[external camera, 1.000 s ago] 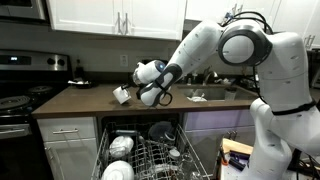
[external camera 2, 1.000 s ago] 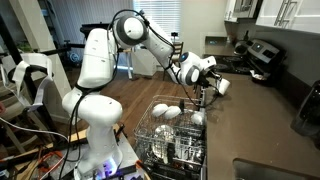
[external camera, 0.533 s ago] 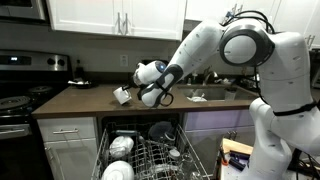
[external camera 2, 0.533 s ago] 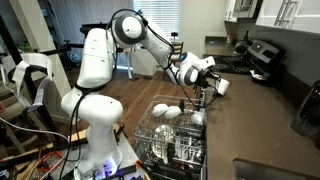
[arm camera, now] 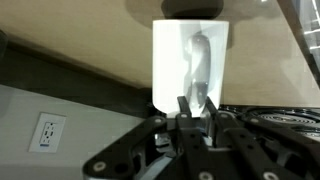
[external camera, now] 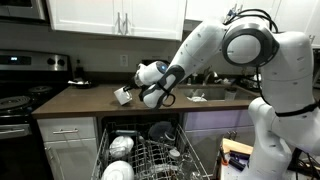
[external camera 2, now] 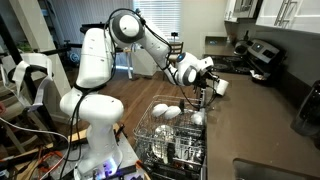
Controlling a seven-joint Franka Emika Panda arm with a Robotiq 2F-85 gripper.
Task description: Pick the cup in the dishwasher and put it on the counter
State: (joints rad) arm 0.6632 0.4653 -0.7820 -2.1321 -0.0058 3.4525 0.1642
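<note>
A home kitchen: stove [external camera: 18, 100], white cabinets [external camera: 105, 15], dark counter [external camera: 80, 101]; open dishwasher [external camera: 150, 158] racked with dishes [external camera: 120, 147].

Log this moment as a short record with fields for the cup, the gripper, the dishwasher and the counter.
held item: small white ceramic cup with a loop handle, tilted
gripper: Robotiq gripper, shut on the cup
dishwasher: built-in dishwasher, open, grey wire rack pulled out, white dishes in it
counter: long dark brown counter; cup over it, contact unclear
</note>
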